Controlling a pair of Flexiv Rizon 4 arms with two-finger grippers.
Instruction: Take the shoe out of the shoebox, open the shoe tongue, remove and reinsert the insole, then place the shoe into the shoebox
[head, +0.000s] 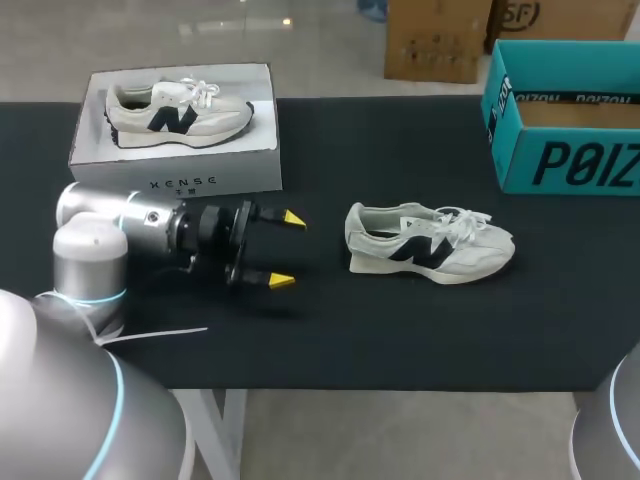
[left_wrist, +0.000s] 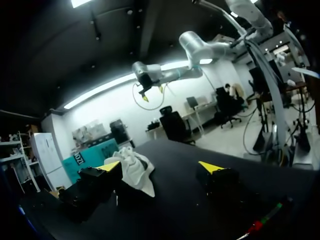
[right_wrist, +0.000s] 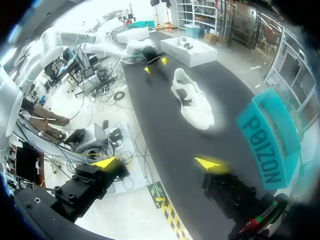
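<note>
Count: 2 shoes, 2 boxes, 2 grippers, 1 table.

Shoes: both are white with a dark side mark. The loose shoe (head: 430, 242) sits on the table (head: 400, 330) near the middle, out of any box, with its heel toward the left gripper (head: 283, 250), its toe toward the right side and its laces loose on top. The boxed shoe (head: 180, 112) lies inside the white shoebox (head: 175, 160) at the far left of the table.

Boxes: the white shoebox has no lid on. The teal box (head: 565, 150) stands at the far right with its top open; its inside is not visible enough to tell the contents.

Grippers: the left gripper is low over the table in front of the white shoebox. Its fingers are spread wide, hold nothing and point at the loose shoe's heel, a little apart from it. In the left wrist view the loose shoe (left_wrist: 135, 170) is just ahead, close to one finger. The right gripper (right_wrist: 156, 162) is out of the head view. In the right wrist view it hangs high by the table edge beside the teal box (right_wrist: 272, 145), jaws wide, nothing between them.

Surface: flat and black, with the loose shoe well apart from both boxes.
</note>
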